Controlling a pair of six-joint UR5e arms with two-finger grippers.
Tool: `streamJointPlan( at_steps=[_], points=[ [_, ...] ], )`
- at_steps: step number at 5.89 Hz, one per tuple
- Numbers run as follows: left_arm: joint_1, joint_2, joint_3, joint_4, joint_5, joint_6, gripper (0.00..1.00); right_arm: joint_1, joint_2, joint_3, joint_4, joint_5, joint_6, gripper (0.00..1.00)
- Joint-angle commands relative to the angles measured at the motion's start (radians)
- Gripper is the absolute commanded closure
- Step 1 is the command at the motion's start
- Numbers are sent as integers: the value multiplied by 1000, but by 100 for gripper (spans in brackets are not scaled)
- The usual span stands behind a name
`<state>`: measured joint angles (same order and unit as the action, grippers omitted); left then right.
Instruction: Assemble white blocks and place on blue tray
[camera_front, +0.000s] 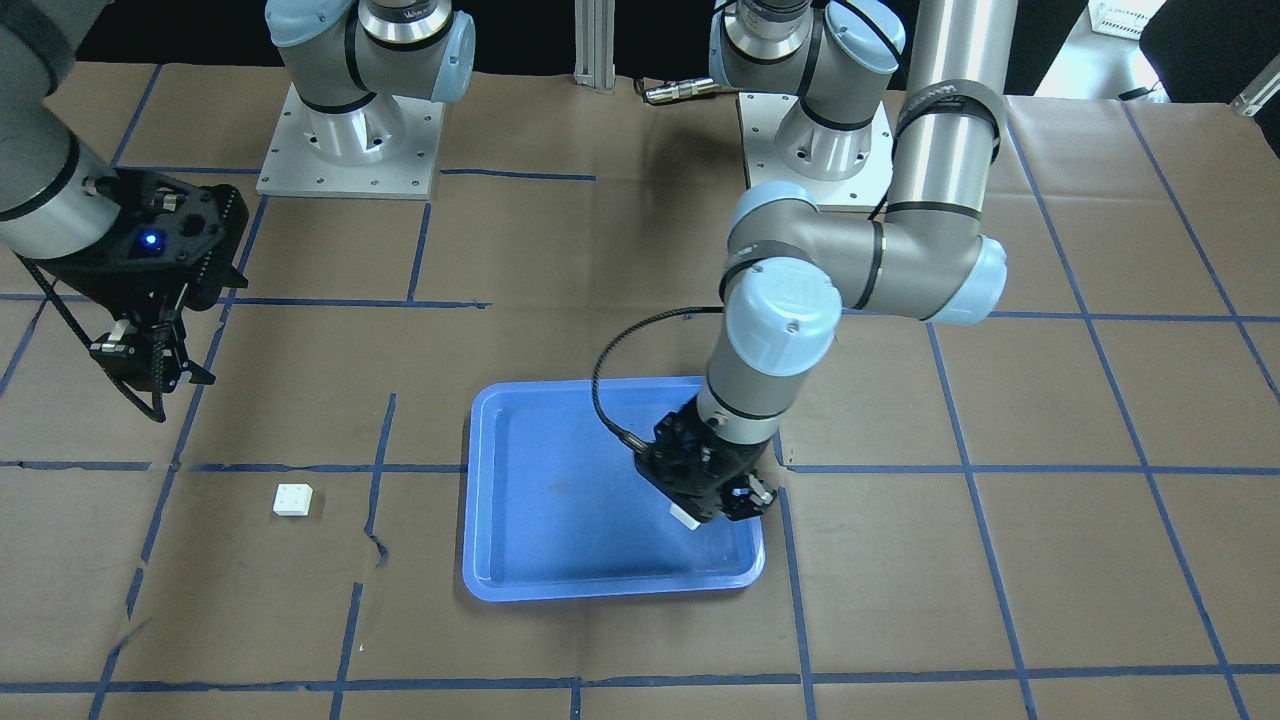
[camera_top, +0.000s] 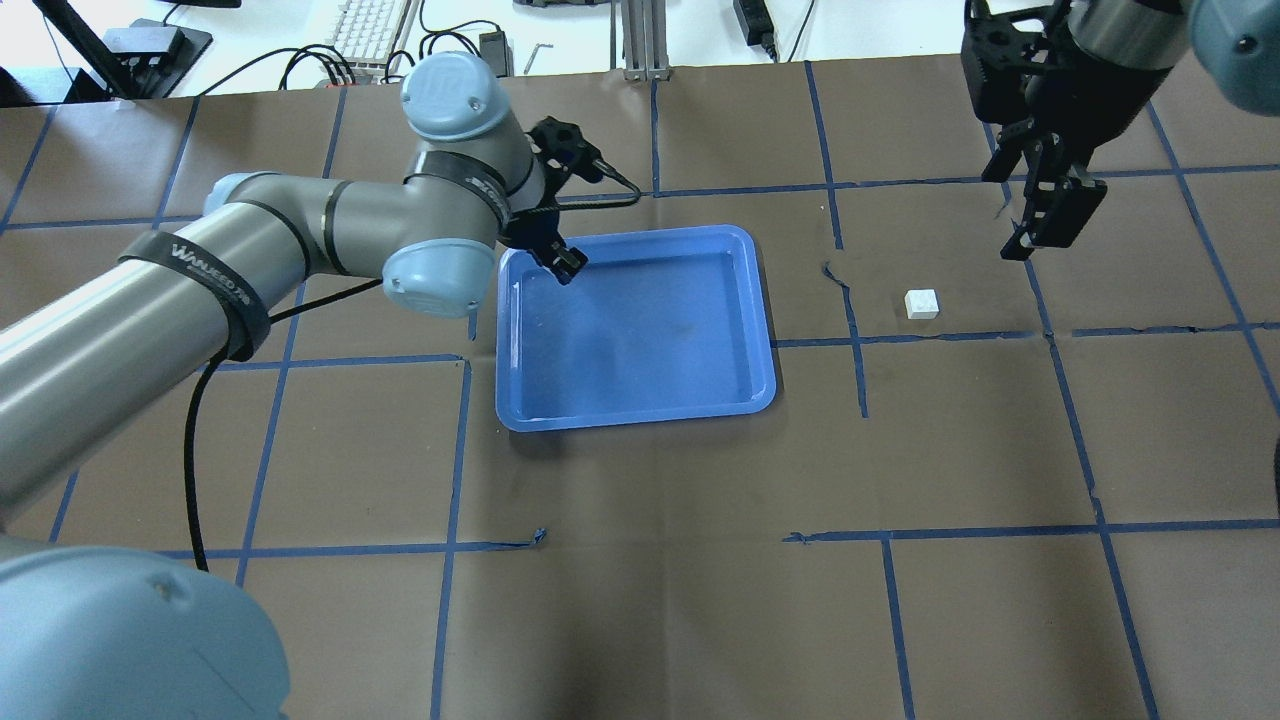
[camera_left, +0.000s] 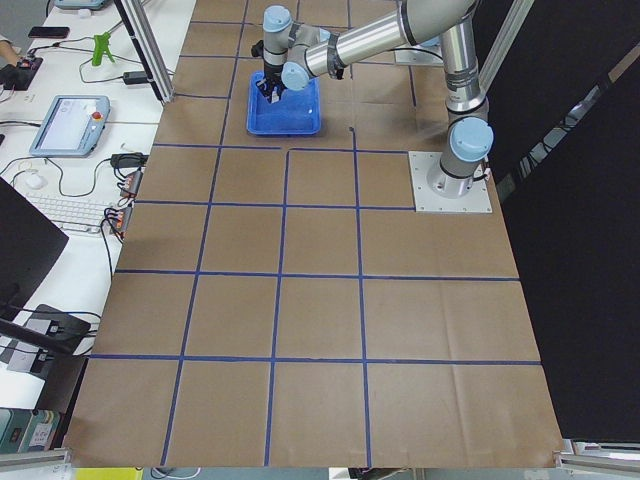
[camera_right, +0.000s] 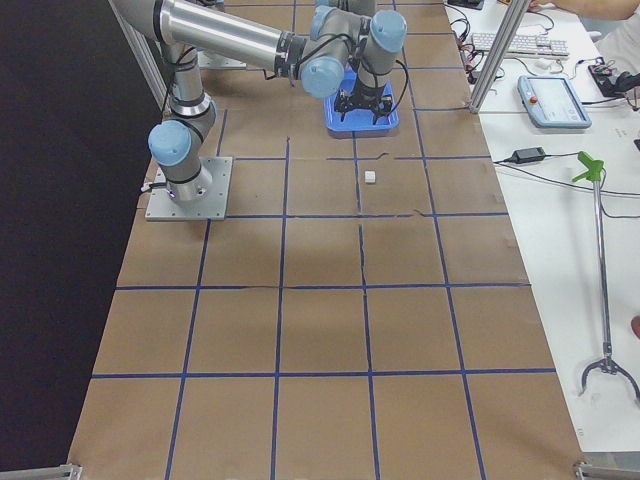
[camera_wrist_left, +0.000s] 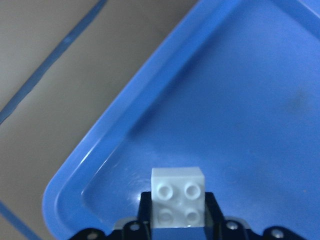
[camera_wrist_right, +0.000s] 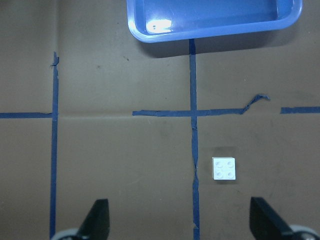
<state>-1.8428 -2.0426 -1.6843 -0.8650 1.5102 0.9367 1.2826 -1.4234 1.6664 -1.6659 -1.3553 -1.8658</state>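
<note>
My left tool (camera_front: 705, 505) pinches one white block (camera_wrist_left: 178, 192), likely light, stiff and slick, by its flat sides; my right tool (camera_wrist_right: 180, 220) gapes near the other block (camera_wrist_right: 224, 168).

The left wrist view's bottom edge cuts off the left gripper (camera_wrist_left: 178, 212) holding its white block (camera_wrist_left: 177, 187); ahead of the right gripper (camera_wrist_right: 182, 222), the blue tray (camera_wrist_right: 210, 29) is cropped.

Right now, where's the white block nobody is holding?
In the overhead view the loose white block sits right of the blue tray, near the open right gripper.
</note>
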Motion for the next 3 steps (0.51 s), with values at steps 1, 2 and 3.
streamJointPlan(
  at_steps=[1, 2, 3],
  points=[
    [-35, -14, -12, -2, -2, 216, 84, -89, 61, 151, -217, 153, -119, 0],
    [-35, -22, -21, -2, -1, 241, 83, -107, 148, 168, -323, 209, -168, 0],
    [-35, -53, -23, 3, 2, 254, 82, -112, 226, 165, -348, 243, -240, 0]
  ],
)
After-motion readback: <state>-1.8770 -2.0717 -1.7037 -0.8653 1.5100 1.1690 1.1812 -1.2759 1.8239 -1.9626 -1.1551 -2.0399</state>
